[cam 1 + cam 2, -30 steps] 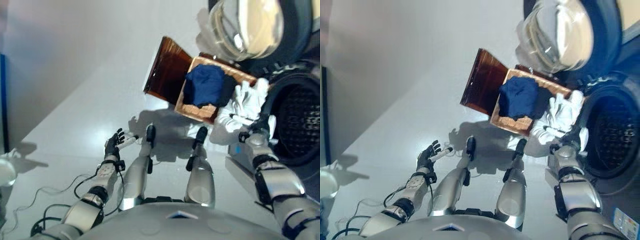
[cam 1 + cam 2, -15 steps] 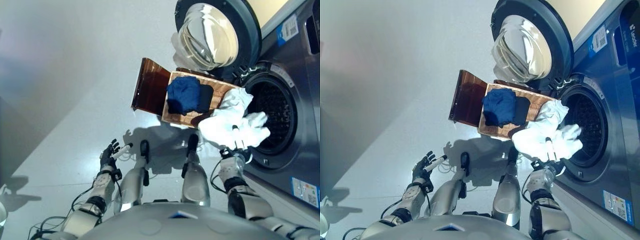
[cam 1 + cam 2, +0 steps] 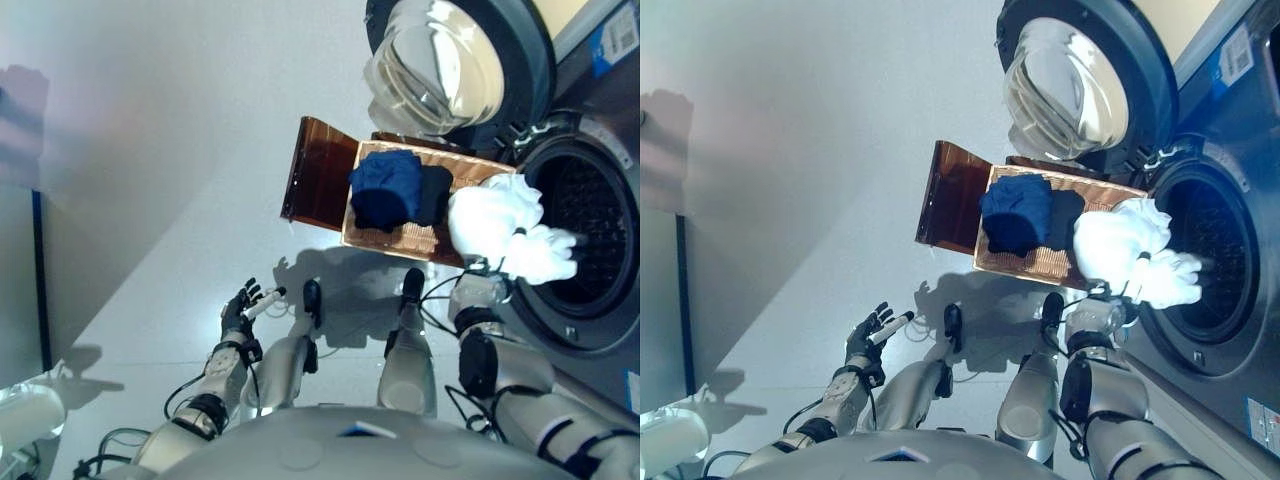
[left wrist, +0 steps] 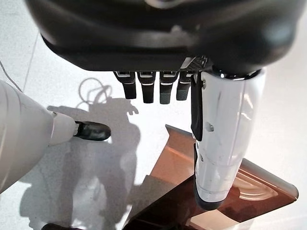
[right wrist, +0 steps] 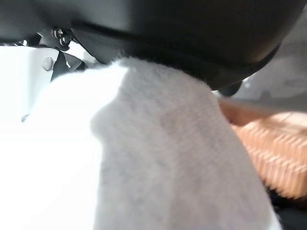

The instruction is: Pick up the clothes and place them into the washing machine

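Note:
A white garment point(image 3: 497, 222) hangs bunched from my right hand point(image 3: 481, 287), which is shut on it. The garment's far end point(image 3: 1170, 280) reaches into the mouth of the washing machine drum point(image 3: 600, 215). In the right wrist view the white cloth point(image 5: 158, 158) fills the space past the hand point(image 5: 168, 28). A woven basket point(image 3: 418, 240) stands on the floor beside the machine. It holds a blue garment point(image 3: 387, 186) and a black one point(image 3: 435, 192). My left hand point(image 3: 240, 308) hangs open and empty at the lower left, away from the basket.
The machine's round glass door point(image 3: 450, 60) stands swung open above the basket. The basket's brown lid point(image 3: 320, 175) stands open at an angle to its left. A dark wall panel point(image 3: 40, 270) and a white object point(image 3: 25, 415) are at the far left.
The camera view has shifted. My right hand has carried the white garment from in front of the basket over to the drum's opening. The left hand has stayed low and open.

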You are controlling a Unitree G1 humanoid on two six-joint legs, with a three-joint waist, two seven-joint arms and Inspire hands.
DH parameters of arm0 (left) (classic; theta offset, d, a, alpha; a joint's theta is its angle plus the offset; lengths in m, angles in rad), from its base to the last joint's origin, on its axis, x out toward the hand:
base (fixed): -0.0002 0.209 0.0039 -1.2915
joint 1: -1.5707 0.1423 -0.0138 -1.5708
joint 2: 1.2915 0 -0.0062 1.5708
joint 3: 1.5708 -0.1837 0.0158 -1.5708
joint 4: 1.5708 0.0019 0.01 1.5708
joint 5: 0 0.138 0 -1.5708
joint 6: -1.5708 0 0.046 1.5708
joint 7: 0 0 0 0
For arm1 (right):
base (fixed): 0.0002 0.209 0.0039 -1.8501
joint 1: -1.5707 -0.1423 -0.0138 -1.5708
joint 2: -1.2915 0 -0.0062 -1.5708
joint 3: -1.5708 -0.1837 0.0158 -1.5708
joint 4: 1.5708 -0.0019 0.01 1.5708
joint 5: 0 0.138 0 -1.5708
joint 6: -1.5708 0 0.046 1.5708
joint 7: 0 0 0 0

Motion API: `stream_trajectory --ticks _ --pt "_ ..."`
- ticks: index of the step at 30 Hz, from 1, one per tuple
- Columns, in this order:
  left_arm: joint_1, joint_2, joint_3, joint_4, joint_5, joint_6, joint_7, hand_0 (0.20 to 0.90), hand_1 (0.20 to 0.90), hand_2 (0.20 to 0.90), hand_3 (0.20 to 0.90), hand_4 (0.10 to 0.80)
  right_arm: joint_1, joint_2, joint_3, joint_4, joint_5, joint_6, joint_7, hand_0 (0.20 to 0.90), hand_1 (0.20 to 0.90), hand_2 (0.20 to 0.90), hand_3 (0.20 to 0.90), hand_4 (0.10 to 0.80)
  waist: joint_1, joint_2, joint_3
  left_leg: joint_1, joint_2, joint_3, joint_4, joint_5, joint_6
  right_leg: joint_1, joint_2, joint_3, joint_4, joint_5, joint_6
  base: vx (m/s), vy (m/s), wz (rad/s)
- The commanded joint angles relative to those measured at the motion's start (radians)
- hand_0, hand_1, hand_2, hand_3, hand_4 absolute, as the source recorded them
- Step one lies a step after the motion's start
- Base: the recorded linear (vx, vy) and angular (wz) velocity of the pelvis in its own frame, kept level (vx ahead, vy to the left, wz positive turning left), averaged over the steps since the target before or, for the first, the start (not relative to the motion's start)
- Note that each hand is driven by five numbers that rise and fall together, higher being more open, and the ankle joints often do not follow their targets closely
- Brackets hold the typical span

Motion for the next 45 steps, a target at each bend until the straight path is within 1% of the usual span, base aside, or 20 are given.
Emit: stream_trajectory --ticks 1,10,12,13,16,18,20,21,22,25,27,31,32,33,37,39,40,42,44,45 --pt "-0.028 0.029 0.0 0.006 -0.006 -0.043 0.008 0.9 0.9 0.9 0.9 0.8 -0.113 -0.177 -0.041 0.03 -0.028 -0.131 -0.024 0.2 0.2 0.2 0.2 0.3 0.002 -0.02 0.047 0.012 0.03 -0.027 -0.008 -0.034 -0.13 0.027 -0.068 0.022 0.031 -0.027 0.052 0.0 0.0 0.0" --pt "-0.029 0.027 -0.029 -0.009 0.007 -0.046 0.017 0.9 0.9 0.9 0.9 0.8 -0.197 -0.373 -0.113 0.055 -0.061 -0.169 -0.116 0.2 0.2 0.2 0.2 0.3 0.005 0.036 0.053 -0.019 0.027 -0.03 -0.008 -0.028 -0.139 -0.031 -0.068 0.044 0.069 -0.045 0.043 0.002 0.001 0.01" --pt "-0.03 0.029 -0.028 -0.013 0.01 -0.048 0.019 0.9 0.9 0.9 0.9 0.8 -0.209 -0.396 -0.11 0.053 -0.076 -0.174 -0.131 0.2 0.2 0.2 0.2 0.3 0.007 0.042 0.055 -0.028 0.024 -0.031 -0.008 -0.027 -0.139 -0.047 -0.067 0.048 0.076 -0.046 0.042 -0.041 -0.003 -0.06" --pt "-0.033 0.034 -0.032 -0.026 0.014 -0.053 0.022 0.9 0.9 0.9 0.9 0.8 -0.233 -0.444 -0.106 0.053 -0.093 -0.184 -0.161 0.2 0.2 0.2 0.2 0.3 0.007 0.051 0.061 -0.047 0.02 -0.032 -0.008 -0.026 -0.141 -0.074 -0.065 0.058 0.082 -0.049 0.039 -0.059 -0.014 -0.09" --pt "-0.039 0.043 -0.043 -0.046 0.013 -0.061 0.029 0.9 0.9 0.9 0.9 0.8 -0.264 -0.493 -0.094 0.065 -0.116 -0.198 -0.2 0.2 0.2 0.2 0.2 0.3 0.009 0.063 0.068 -0.077 0.026 -0.031 -0.008 -0.02 -0.145 -0.113 -0.063 0.067 0.093 -0.048 0.036 -0.048 -0.014 -0.05" --pt "-0.042 0.041 -0.049 -0.055 0.012 -0.065 0.031 0.9 0.9 0.9 0.9 0.8 -0.277 -0.505 -0.091 0.065 -0.129 -0.206 -0.221 0.2 0.2 0.2 0.2 0.3 0.008 0.068 0.069 -0.089 0.027 -0.028 -0.008 -0.019 -0.146 -0.136 -0.06 0.075 0.102 -0.049 0.035 -0.031 0.006 0.0" --pt "-0.044 0.053 -0.06 -0.088 0.018 -0.074 0.039 0.9 0.9 0.9 0.9 0.8 -0.301 -0.54 -0.106 0.043 -0.139 -0.241 -0.267 0.2 0.2 0.2 0.2 0.3 0.007 0.079 0.067 -0.112 0.027 -0.022 -0.008 -0.025 -0.15 -0.176 -0.061 0.092 0.118 -0.062 0.035 -0.018 0.013 -0.02" --pt "-0.046 0.053 -0.065 -0.094 0.018 -0.074 0.043 0.9 0.9 0.9 0.9 0.8 -0.313 -0.536 -0.099 0.037 -0.151 -0.251 -0.284 0.2 0.2 0.2 0.2 0.3 0.008 0.083 0.067 -0.126 0.023 -0.022 -0.008 -0.016 -0.15 -0.2 -0.063 0.097 0.129 -0.053 0.033 0.018 0.033 -0.04" --pt "-0.048 0.056 -0.067 -0.095 0.019 -0.075 0.047 0.9 0.9 0.9 0.9 0.8 -0.329 -0.542 -0.096 0.024 -0.148 -0.261 -0.288 0.2 0.2 0.2 0.2 0.3 0.011 0.085 0.063 -0.126 0.024 -0.021 -0.008 -0.027 -0.151 -0.208 -0.062 0.103 0.136 -0.065 0.034 -0.03 0.036 -0.04" --pt "-0.049 0.058 -0.074 -0.101 0.021 -0.078 0.052 0.9 0.9 0.9 0.9 0.8 -0.351 -0.551 -0.083 0.018 -0.152 -0.27 -0.296 0.2 0.2 0.2 0.2 0.3 0.01 0.085 0.059 -0.137 0.024 -0.016 -0.008 -0.018 -0.151 -0.233 -0.06 0.115 0.154 -0.061 0.031 0.036 0.001 -0.07" --pt "-0.042 0.061 -0.074 -0.107 0.019 -0.08 0.05 0.9 0.9 0.9 0.9 0.8 -0.366 -0.556 -0.078 -0.004 -0.153 -0.289 -0.3 0.2 0.2 0.2 0.2 0.3 0.012 0.086 0.052 -0.131 0.025 -0.017 -0.008 -0.029 -0.153 -0.237 -0.055 0.123 0.166 -0.078 0.03 0.053 -0.005 -0.04" --pt "-0.036 0.073 -0.069 -0.114 0.021 -0.079 0.053 0.9 0.9 0.9 0.9 0.8 -0.398 -0.603 -0.068 -0.04 -0.181 -0.312 -0.334 0.2 0.2 0.2 0.2 0.3 0.01 0.087 0.042 -0.132 0.025 -0.021 -0.008 -0.025 -0.159 -0.245 -0.053 0.127 0.184 -0.084 0.027 0.017 -0.007 0.01" --pt "-0.035 0.074 -0.069 -0.113 0.021 -0.08 0.052 0.9 0.9 0.9 0.9 0.8 -0.402 -0.612 -0.066 -0.049 -0.191 -0.32 -0.341 0.2 0.2 0.2 0.2 0.3 0.01 0.086 0.038 -0.127 0.026 -0.022 -0.008 -0.035 -0.159 -0.242 -0.051 0.128 0.187 -0.095 0.028 0.0 0.0 0.0" --pt "-0.036 0.074 -0.069 -0.109 0.022 -0.078 0.053 0.9 0.9 0.9 0.9 0.8 -0.407 -0.619 -0.064 -0.058 -0.199 -0.323 -0.348 0.2 0.2 0.2 0.2 0.3 0.007 0.087 0.039 -0.131 0.026 -0.022 -0.008 -0.026 -0.16 -0.246 -0.051 0.127 0.189 -0.088 0.026 0.0 0.0 0.0" --pt "-0.035 0.084 -0.061 -0.11 0.025 -0.082 0.058 0.9 0.9 0.9 0.9 0.8 -0.418 -0.652 -0.058 -0.094 -0.23 -0.349 -0.373 0.2 0.2 0.2 0.2 0.3 0.004 0.086 0.032 -0.118 0.032 -0.024 -0.008 -0.039 -0.164 -0.237 -0.047 0.122 0.197 -0.108 0.027 0.018 -0.015 0.01" --pt "-0.035 0.085 -0.06 -0.106 0.026 -0.083 0.059 0.9 0.9 0.9 0.9 0.8 -0.419 -0.662 -0.06 -0.093 -0.235 -0.349 -0.378 0.2 0.2 0.2 0.2 0.3 0.001 0.087 0.032 -0.123 0.031 -0.025 -0.008 -0.029 -0.164 -0.24 -0.048 0.12 0.195 -0.097 0.026 0.0 0.0 0.0" --pt "-0.034 0.088 -0.055 -0.104 0.023 -0.086 0.061 0.9 0.9 0.9 0.9 0.8 -0.417 -0.675 -0.064 -0.089 -0.245 -0.361 -0.398 0.2 0.2 0.2 0.2 0.3 -0.001 0.088 0.029 -0.115 0.033 -0.025 -0.008 -0.041 -0.165 -0.234 -0.044 0.121 0.198 -0.111 0.026 0.0 0.0 0.0" --pt "-0.033 0.088 -0.053 -0.105 0.019 -0.086 0.061 0.9 0.9 0.9 0.9 0.8 -0.413 -0.681 -0.07 -0.089 -0.25 -0.364 -0.409 0.2 0.2 0.2 0.2 0.3 -0.006 0.089 0.032 -0.119 0.033 -0.028 -0.008 -0.031 -0.165 -0.238 -0.043 0.123 0.199 -0.101 0.024 0.0 0.0 0.0" --pt "-0.027 0.085 -0.055 -0.1 0.015 -0.087 0.063 0.9 0.9 0.9 0.9 0.8 -0.397 -0.691 -0.084 -0.067 -0.269 -0.363 -0.45 0.2 0.2 0.2 0.2 0.3 -0.011 0.094 0.031 -0.112 0.034 -0.028 -0.008 -0.043 -0.163 -0.234 -0.039 0.126 0.204 -0.117 0.024 0.02 0.005 0.0" --pt "-0.025 0.084 -0.055 -0.098 0.013 -0.088 0.062 0.9 0.9 0.9 0.9 0.8 -0.391 -0.692 -0.087 -0.068 -0.281 -0.36 -0.461 0.2 0.2 0.2 0.2 0.3 -0.014 0.097 0.035 -0.115 0.032 -0.028 -0.008 -0.034 -0.162 -0.238 -0.04 0.127 0.204 -0.105 0.022 0.0 0.0 0.0"
